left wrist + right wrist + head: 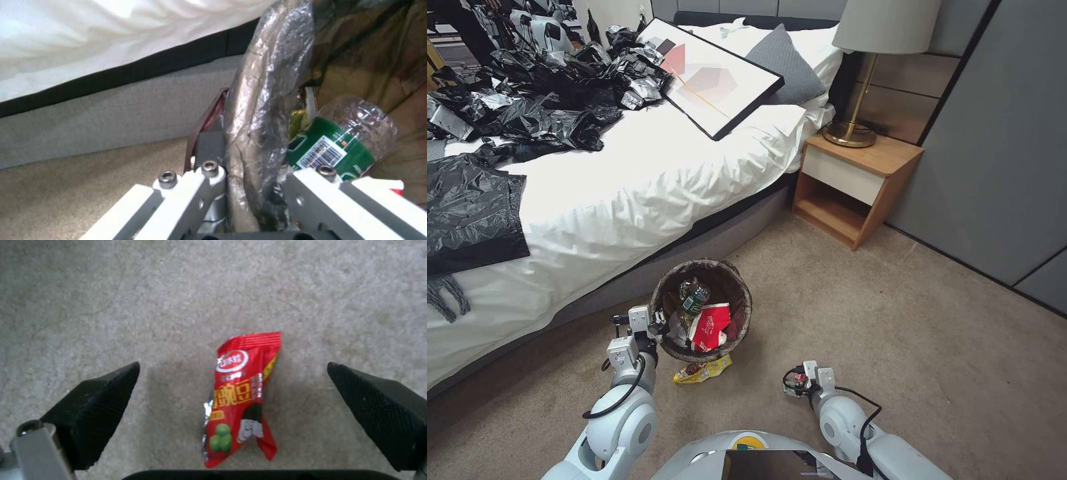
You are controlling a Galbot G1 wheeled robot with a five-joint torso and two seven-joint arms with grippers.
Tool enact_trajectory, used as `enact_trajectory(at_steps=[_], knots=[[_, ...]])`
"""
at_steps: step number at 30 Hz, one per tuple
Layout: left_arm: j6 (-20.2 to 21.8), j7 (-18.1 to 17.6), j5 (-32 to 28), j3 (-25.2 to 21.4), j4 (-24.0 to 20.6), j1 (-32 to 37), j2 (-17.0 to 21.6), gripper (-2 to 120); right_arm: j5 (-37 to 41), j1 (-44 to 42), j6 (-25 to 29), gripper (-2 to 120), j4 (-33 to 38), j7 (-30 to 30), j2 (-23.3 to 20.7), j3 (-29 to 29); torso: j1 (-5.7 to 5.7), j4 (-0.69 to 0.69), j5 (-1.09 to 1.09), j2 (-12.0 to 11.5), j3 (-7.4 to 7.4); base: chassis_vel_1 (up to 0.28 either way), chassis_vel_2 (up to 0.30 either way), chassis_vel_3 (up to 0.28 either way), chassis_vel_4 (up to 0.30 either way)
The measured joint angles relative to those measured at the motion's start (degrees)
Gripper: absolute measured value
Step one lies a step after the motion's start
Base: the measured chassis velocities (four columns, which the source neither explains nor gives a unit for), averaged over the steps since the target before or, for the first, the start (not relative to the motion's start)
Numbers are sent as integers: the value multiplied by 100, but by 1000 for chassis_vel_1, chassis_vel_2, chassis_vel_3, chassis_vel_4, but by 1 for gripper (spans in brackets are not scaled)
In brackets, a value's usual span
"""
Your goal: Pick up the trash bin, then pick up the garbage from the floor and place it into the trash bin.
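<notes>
A: What is the left claw (657,325) doing?
B: It is clamped on the bin (702,310) rim at lower centre, pinching crinkled dark liner (262,110).
A: What is inside?
B: A clear green-labelled bottle (342,143) and a red paper cup (710,327).
A: And the right claw (231,400)?
B: Spread wide over a glossy red wrapper (242,400) on the carpet (133,306), touching nothing.
</notes>
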Motion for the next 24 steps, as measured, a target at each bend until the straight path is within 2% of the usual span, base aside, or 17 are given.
enact_trajectory(at_steps=[18,21,24], knots=[[-2,-10,-54,-6,18,-51,30,4,-84,56,-22,96,-222,33,101,-133,0,-1,-2,0,0,0,0,0,0],[-2,-13,-63,-8,25,-60,40,4,-90,56,-18,92,-238,35,94,-133,0,-2,-4,1,0,0,0,0,0],[-2,-16,-79,-8,34,-80,49,4,-126,62,12,83,-264,48,91,-130,0,-2,-4,1,-1,0,0,0,0]])
